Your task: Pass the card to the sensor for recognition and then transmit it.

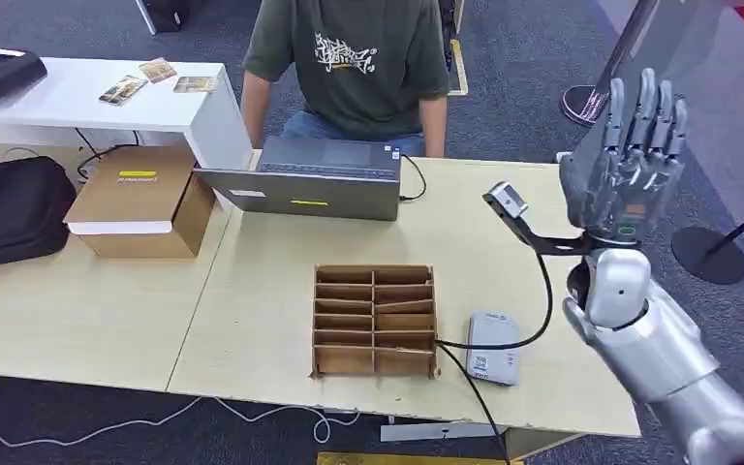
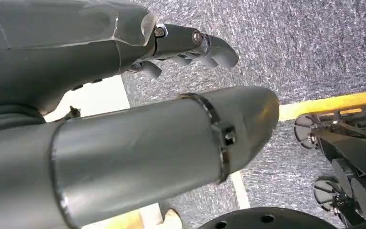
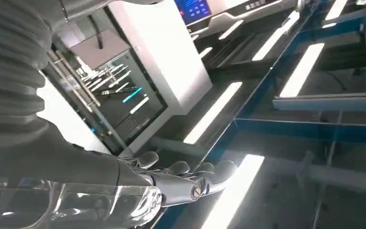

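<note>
Right hand [image 1: 630,160] was raised high beside the table [image 1: 252,320], fingers extended and apart, holding nothing; left hand [image 2: 190,45] hung over the carpet, fingers extended, holding nothing I could make out. Cards [image 1: 160,77] lay on the white desk [image 1: 68,97], well apart from the sensor [image 1: 492,347] beside the wooden organizer [image 1: 375,320]. Risk, as judged: with no card in hand, the scan step would fail, and the descending arm could snag the wrist camera's cable [image 1: 542,310]
</note>
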Controlling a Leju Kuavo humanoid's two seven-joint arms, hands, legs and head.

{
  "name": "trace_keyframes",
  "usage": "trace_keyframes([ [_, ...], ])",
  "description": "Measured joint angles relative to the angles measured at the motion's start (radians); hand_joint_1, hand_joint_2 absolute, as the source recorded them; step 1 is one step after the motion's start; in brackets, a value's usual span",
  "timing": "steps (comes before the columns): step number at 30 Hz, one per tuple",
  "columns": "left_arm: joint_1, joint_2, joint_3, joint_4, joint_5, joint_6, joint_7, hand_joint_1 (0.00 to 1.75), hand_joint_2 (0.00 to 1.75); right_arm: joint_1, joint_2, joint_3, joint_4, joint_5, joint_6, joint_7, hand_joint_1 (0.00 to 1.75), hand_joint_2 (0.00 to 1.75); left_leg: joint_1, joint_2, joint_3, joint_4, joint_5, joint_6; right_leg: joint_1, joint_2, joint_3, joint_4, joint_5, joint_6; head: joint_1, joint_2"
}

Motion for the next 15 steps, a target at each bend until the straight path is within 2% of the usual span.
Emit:
trace_keyframes([
  [3,0.002,0.000,0.000,0.000,0.009,0.000,-0.001,0.00,0.00,0.105,-0.044,-0.082,-0.065,0.000,0.000,-0.019,0.00,1.75,0.000,-0.001,0.000,0.000,-0.001,0.001,0.000,-0.001,0.001,-0.001,-0.001,0.001,0.000,0.000],
  [4,0.003,0.000,0.000,0.000,0.013,0.000,-0.001,0.00,0.00,0.143,-0.052,-0.116,-0.087,0.000,0.000,-0.043,0.00,1.75,0.000,-0.001,0.000,0.000,-0.001,0.001,0.000,-0.001,0.001,-0.001,-0.001,0.002,0.000,0.000],
  [5,0.004,0.000,0.000,0.000,0.019,0.000,-0.002,0.00,0.00,0.193,-0.053,-0.165,-0.116,-0.001,0.000,-0.100,0.00,1.75,0.000,-0.002,0.000,0.000,-0.001,0.002,0.000,-0.002,0.002,-0.001,-0.001,0.002,0.000,0.000],
  [7,0.008,-0.001,0.002,0.000,0.029,0.000,-0.005,0.00,0.00,0.316,-0.025,-0.301,-0.185,0.000,0.000,-0.284,0.00,1.75,0.000,-0.004,-0.001,-0.001,-0.003,0.002,0.000,-0.005,0.003,-0.001,-0.003,0.002,0.000,0.000],
  [8,0.012,-0.002,0.002,0.000,0.035,0.000,-0.009,0.00,0.00,0.367,0.023,-0.382,-0.224,0.000,0.000,-0.418,0.00,1.75,0.000,-0.004,-0.003,-0.001,-0.003,0.002,0.000,-0.005,0.003,-0.001,-0.003,0.002,0.001,0.000],
  [10,0.019,-0.002,0.002,0.000,0.048,-0.001,-0.014,0.00,0.00,0.425,0.184,-0.581,-0.302,0.000,0.000,-0.769,0.00,1.75,0.001,-0.002,0.001,-0.002,-0.004,0.000,0.000,-0.002,0.001,-0.001,-0.004,0.001,-0.001,0.000],
  [11,0.018,-0.003,0.002,0.000,0.052,-0.001,-0.015,0.00,0.00,0.449,0.253,-0.651,-0.329,-0.001,0.000,-0.877,0.00,1.75,0.001,-0.002,0.002,-0.002,-0.004,-0.001,0.000,-0.002,0.002,-0.001,-0.005,0.000,-0.001,0.000],
  [12,0.018,-0.006,0.003,0.000,0.057,-0.002,-0.017,0.00,0.00,0.475,0.310,-0.718,-0.350,-0.002,0.000,-0.948,0.00,1.75,0.001,-0.004,0.002,-0.002,-0.004,-0.001,0.001,-0.005,0.003,-0.001,-0.007,0.001,-0.001,0.000],
  [15,0.026,-0.010,0.004,0.000,0.069,-0.003,-0.019,0.00,0.00,0.518,0.458,-0.877,-0.402,-0.003,0.000,-1.032,0.00,1.75,0.001,-0.006,0.002,-0.002,-0.004,-0.001,0.001,-0.006,0.003,0.000,-0.008,0.001,0.000,0.000],
])
